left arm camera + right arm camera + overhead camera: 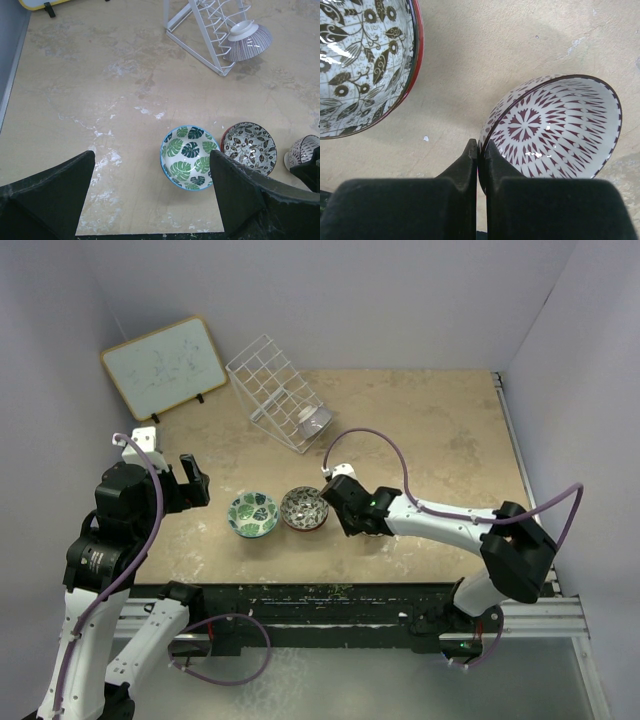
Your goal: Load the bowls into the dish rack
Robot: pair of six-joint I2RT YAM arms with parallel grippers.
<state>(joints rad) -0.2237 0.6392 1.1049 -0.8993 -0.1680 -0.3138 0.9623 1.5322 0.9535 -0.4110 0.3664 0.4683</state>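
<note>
The white wire dish rack (pixel 268 385) stands at the back of the table with a striped bowl (pixel 313 421) on its side in its lower end; both also show in the left wrist view, the rack (pixel 192 27) and the bowl (pixel 248 41). A green leaf bowl (pixel 253 513) and a grey-brown bowl (pixel 304 508) sit upright side by side near the front. My right gripper (pixel 481 149) is shut on the rim of a maroon-patterned bowl (pixel 555 127), just right of the grey-brown bowl (pixel 360 65). My left gripper (pixel 152 195) is open and empty, left of the green leaf bowl (pixel 190 156).
A wood-framed whiteboard (pixel 165 365) leans at the back left, beside the rack. Grey walls close in the table on the left, back and right. The table's front edge runs just below the bowls.
</note>
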